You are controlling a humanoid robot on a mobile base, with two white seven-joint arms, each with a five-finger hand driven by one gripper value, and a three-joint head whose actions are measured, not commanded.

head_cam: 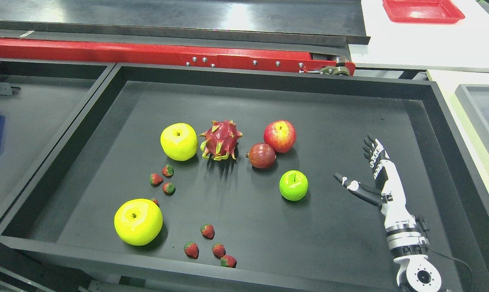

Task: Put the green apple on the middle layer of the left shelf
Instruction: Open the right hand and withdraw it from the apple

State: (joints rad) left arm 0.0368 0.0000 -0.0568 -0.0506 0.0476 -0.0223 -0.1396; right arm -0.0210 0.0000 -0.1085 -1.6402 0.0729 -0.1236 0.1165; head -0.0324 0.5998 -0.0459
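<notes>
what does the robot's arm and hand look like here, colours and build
Only the right arm shows. The right hand has black, segmented fingers and a black thumb with a white patch near its tip, on a white palm shell. Below it runs a white forearm with silver metal rings at the wrist, ending in a round white joint with a dark centre. A thin black cable loops beside that joint.

Right hand (375,174) raised, fingers spread
</notes>
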